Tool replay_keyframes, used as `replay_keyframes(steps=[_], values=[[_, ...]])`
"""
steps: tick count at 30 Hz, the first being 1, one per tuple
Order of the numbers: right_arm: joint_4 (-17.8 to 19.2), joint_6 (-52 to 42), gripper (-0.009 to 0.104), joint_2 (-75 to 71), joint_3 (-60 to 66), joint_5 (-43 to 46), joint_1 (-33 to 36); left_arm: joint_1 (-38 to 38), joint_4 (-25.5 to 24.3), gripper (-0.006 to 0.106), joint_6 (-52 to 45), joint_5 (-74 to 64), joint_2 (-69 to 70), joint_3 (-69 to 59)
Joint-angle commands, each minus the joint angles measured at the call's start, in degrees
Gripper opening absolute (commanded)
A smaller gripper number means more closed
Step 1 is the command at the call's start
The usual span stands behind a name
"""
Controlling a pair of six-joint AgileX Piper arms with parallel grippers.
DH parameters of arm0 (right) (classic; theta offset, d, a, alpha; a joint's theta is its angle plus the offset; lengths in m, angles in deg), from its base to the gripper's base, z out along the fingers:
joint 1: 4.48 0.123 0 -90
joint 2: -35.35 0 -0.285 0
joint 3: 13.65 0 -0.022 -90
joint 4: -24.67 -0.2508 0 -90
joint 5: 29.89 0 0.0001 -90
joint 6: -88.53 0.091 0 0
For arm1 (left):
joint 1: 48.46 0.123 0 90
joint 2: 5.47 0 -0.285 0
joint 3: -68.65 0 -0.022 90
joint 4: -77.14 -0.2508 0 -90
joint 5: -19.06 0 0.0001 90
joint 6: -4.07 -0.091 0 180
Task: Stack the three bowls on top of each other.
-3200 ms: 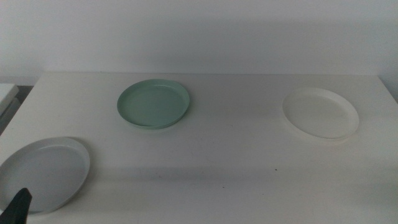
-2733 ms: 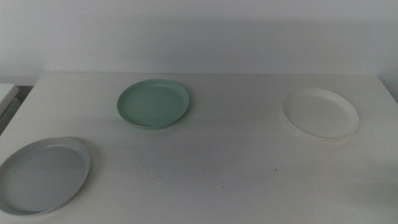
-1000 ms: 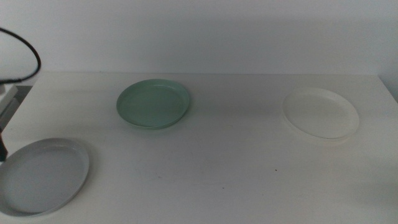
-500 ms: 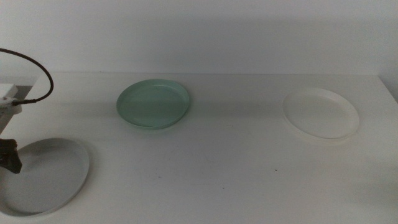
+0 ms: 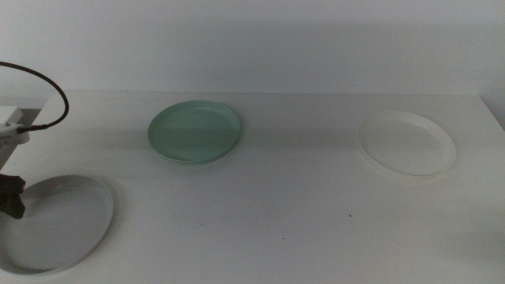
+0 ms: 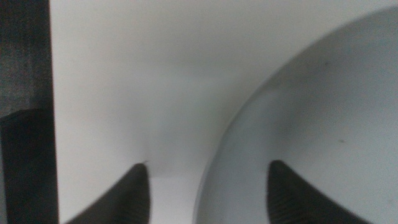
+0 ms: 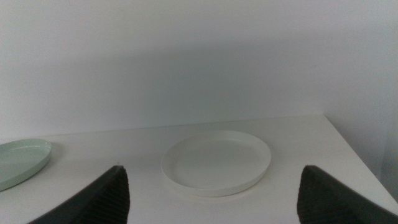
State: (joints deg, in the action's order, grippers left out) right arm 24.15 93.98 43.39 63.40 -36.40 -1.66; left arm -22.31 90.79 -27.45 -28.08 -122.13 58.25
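Note:
The grey bowl (image 5: 55,222) lies at the table's front left. The mint green bowl (image 5: 195,131) lies at the back, left of centre. The white bowl (image 5: 406,143) lies at the right. My left gripper (image 5: 11,199) hangs at the grey bowl's left rim. In the left wrist view it (image 6: 205,186) is open, with the grey bowl's rim (image 6: 219,155) between its jaws. My right gripper (image 7: 214,193) is open and out of the middle view. Its wrist view shows the white bowl (image 7: 216,162) ahead and the green bowl's edge (image 7: 22,163).
The white table (image 5: 292,197) ends at a pale wall at the back. The left arm's cable (image 5: 47,87) arcs over the table's left edge. A dark gap (image 6: 25,112) lies past that edge.
The left arm came in from the left edge and its gripper came down to the grey bowl's left rim. The bowls have not moved.

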Motion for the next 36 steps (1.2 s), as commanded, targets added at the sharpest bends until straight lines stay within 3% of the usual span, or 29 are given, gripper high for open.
replay_keyframes(steps=[1, 10, 19, 25, 30, 36], values=[[0.15, -0.17, 0.078, -0.26, 0.17, 0.48, -0.25, 0.09, 1.17, 0.051, -0.10, 0.32, 0.09, 0.22], [0.15, -0.17, 0.078, -0.26, 0.17, 0.48, -0.25, 0.09, 1.17, -0.002, -0.22, -0.32, 0.09, 0.22], [0.15, -0.17, 0.078, -0.26, 0.17, 0.48, -0.25, 0.09, 2.36, -0.002, -2.94, -8.75, 1.95, 2.46], [0.15, -0.17, 0.078, -0.26, 0.17, 0.48, -0.25, -1.58, 5.68, -0.002, -1.14, -17.98, 8.52, 4.87], [0.15, -0.17, 0.078, -0.26, 0.17, 0.48, -0.25, -8.71, 6.32, -0.002, 6.07, -19.87, 13.55, 6.03], [0.15, -0.17, 0.078, -0.26, 0.17, 0.48, -0.25, -22.76, 5.39, -0.002, 16.62, -17.83, 13.22, 9.77]])
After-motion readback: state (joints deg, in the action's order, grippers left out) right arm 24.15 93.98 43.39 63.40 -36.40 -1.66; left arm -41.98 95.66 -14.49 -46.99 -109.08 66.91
